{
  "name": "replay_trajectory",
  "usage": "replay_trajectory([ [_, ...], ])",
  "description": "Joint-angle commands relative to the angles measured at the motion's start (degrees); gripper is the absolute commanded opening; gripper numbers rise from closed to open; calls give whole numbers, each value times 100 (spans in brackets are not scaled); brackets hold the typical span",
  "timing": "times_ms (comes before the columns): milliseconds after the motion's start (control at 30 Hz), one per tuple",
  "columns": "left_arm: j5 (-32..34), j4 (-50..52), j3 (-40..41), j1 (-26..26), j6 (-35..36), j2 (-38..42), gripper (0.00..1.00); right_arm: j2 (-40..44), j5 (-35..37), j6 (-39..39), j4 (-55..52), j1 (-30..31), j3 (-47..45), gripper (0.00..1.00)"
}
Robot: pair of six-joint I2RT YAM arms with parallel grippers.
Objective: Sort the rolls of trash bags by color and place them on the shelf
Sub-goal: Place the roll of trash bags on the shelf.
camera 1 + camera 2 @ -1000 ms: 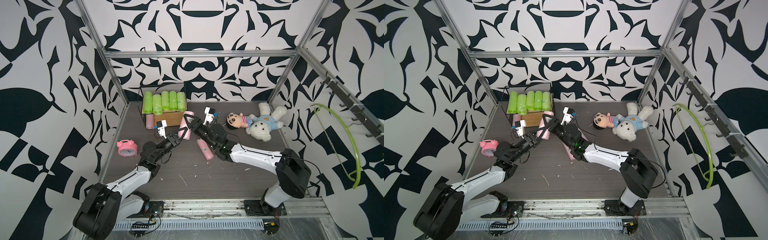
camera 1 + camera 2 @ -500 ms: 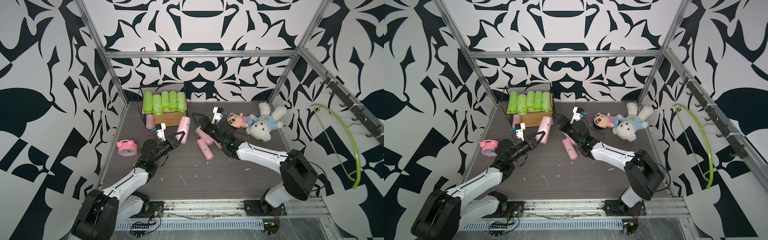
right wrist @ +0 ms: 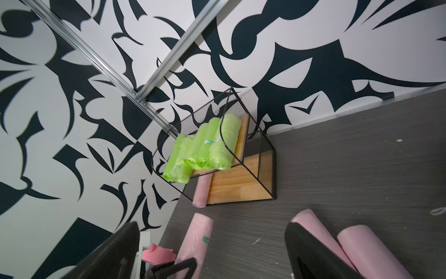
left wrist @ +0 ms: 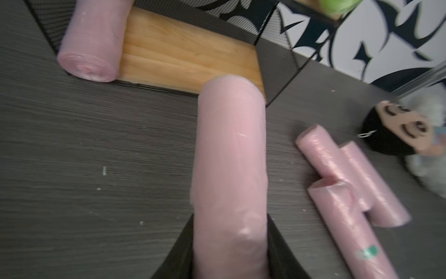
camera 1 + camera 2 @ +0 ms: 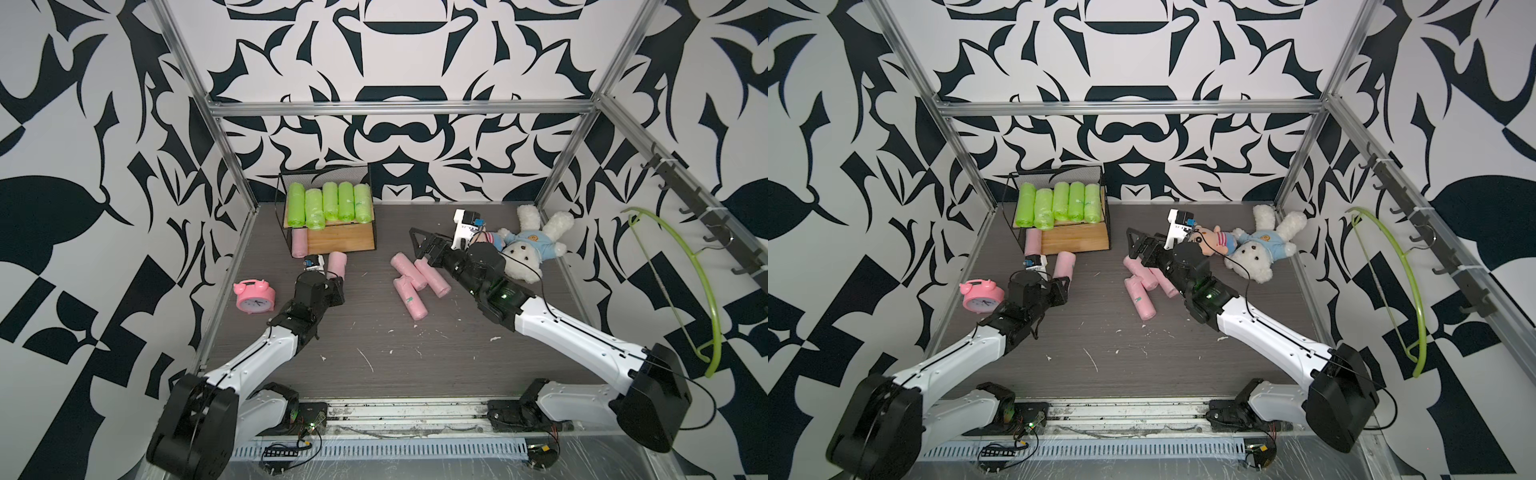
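Left tool (image 4: 230,251) grips one end of a pink roll (image 5: 336,264), whose free end points toward the shelf (image 5: 347,239) at the back of the dark surface (image 5: 374,332). Right tool (image 5: 420,248) stands wide and empty beside three pink rolls (image 5: 409,291) lying together mid-surface. Five green rolls (image 5: 330,201) line the shelf's top board; another pink roll (image 5: 298,243) lies at the lower board's left end.

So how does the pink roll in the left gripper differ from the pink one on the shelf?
The held roll is clamped in the left gripper, in front of the shelf; the shelved roll lies free on its lower board. Both are pale pink cylinders.
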State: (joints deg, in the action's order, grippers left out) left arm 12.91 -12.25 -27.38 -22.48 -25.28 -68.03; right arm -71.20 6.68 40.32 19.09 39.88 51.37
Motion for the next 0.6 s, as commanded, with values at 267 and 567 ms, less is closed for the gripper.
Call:
replay_trajectory([
  [267, 427, -1166, -1143, 678, 562, -1942, 0, 243, -166, -568, -336, -29, -47, 100],
  [567, 304, -1528, -1669, 942, 480, -2739, 2, 111, -340, -653, -396, -42, 90, 99],
])
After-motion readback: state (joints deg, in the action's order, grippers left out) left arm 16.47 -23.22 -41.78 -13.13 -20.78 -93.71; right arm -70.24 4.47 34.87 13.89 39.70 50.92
